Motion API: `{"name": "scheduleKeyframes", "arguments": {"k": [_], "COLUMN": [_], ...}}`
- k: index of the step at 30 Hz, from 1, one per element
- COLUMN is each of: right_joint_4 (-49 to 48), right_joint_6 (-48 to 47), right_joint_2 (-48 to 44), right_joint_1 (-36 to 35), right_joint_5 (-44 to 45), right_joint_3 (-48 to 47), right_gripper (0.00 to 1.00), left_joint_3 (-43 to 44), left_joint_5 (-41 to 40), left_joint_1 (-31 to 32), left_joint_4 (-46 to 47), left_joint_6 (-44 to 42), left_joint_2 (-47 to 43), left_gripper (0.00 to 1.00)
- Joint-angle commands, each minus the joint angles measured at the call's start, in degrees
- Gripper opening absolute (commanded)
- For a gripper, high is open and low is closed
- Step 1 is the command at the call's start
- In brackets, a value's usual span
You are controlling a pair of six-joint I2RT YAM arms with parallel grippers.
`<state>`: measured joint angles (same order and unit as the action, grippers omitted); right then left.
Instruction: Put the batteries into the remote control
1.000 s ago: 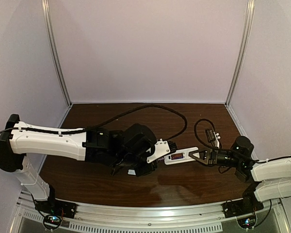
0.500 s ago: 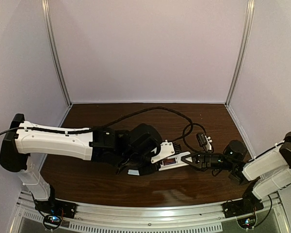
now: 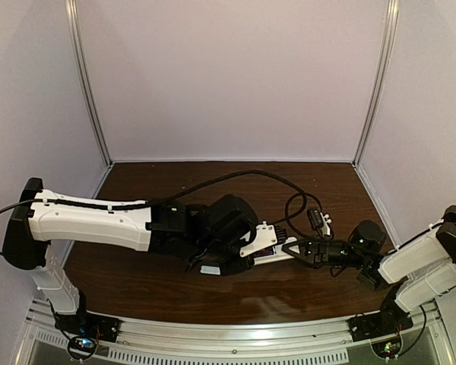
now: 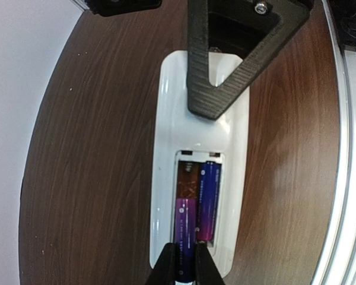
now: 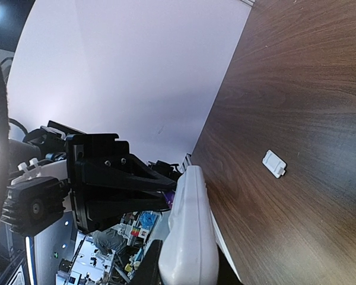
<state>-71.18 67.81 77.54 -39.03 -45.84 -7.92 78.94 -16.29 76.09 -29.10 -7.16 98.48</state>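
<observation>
Top view: both arms meet over the middle of the table [image 3: 175, 293]. The left tool [image 3: 252, 255] is down on the remote control [image 3: 277, 257], and the right tool [image 3: 289, 249] takes the remote's end from the right side. Batteries are only partly visible from here, the arms cover the rest.

Left wrist view: the remote lies back side up w/ its compartment [image 4: 187, 181] open. The first battery [image 4: 208, 199] lies flat in the right slot and looks seated. The second battery [image 4: 184, 228] is in the left slot, and the left tool's fingertips [image 4: 165, 270] pinch its near end. The upper part of this slot shows bare, so I think this one is not fully home. The right tool's dark finger lies across the remote's other end.

Right wrist view: the right tool is pressed together on the remote's end. The battery cover [image 5: 275, 163] lies on the table, well apart from the remote.

Progress, approx.: one battery in, the 2nd nearly in. What is left: seat it, let go, probably fit the cover.
</observation>
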Motion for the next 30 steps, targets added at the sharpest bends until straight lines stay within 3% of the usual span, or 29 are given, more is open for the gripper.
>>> {"name": "scheduleKeyframes", "arguments": {"k": [1, 24, 30], "right_joint_4": [-4.60, -19.68, -19.97], "right_joint_6": [0.82, 8.35, 8.29], "right_joint_2": [0.63, 8.92, 8.65], "right_joint_1": [-1.42, -2.63, -2.63], "right_joint_5": [0.73, 1.28, 1.63], "right_joint_3": [-1.57, -1.01, -0.78], "right_gripper": [0.00, 0.00, 0.00], "left_joint_3": [1.65, 2.61, 0.01], "left_joint_5": [0.26, 1.53, 3.64], "left_joint_1": [-0.39, -0.39, -0.48], "left_joint_4": [-1.28, -1.38, 1.77], "left_joint_6": [-0.41, -0.33, 0.96], "left_joint_2": [2.20, 3.14, -2.14], "left_gripper": [0.02, 0.24, 0.32]}}
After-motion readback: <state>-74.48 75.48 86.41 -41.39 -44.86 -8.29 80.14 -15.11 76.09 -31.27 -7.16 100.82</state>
